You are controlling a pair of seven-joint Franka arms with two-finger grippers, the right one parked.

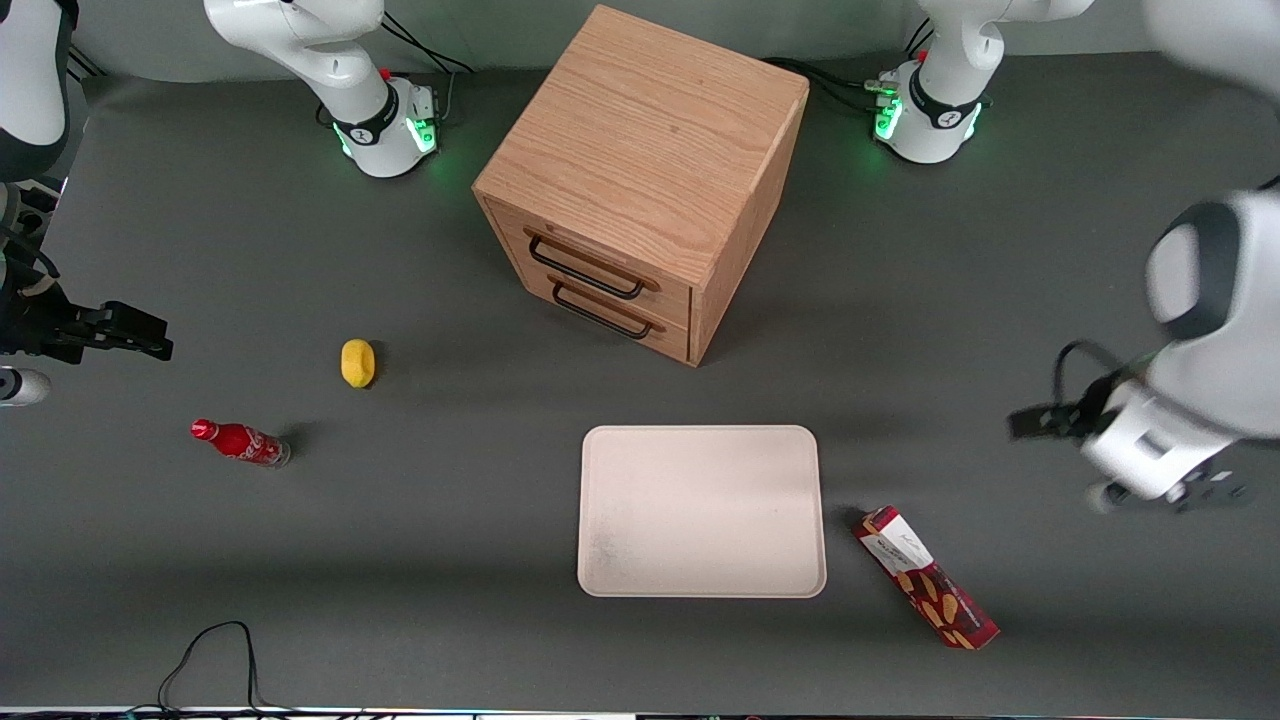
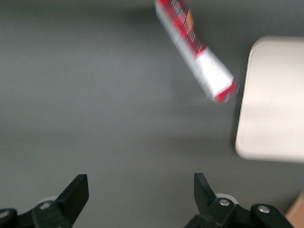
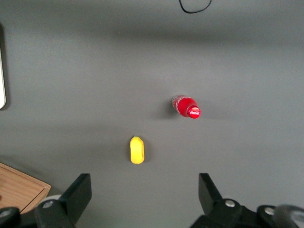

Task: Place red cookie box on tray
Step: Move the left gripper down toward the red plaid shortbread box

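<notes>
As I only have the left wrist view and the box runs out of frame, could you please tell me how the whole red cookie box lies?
Observer: The red cookie box lies flat and slanted, its white-label end beside the tray but not touching it, its cookie end nearer the front camera.
Operator: Thanks. Is my claw above it?
Observer: No. The open claw hovers over the table, farther from the front camera than the box.
Operator: Anything else near the tray?
Observer: A wooden drawer cabinet stands farther from the front camera than the tray.
</notes>
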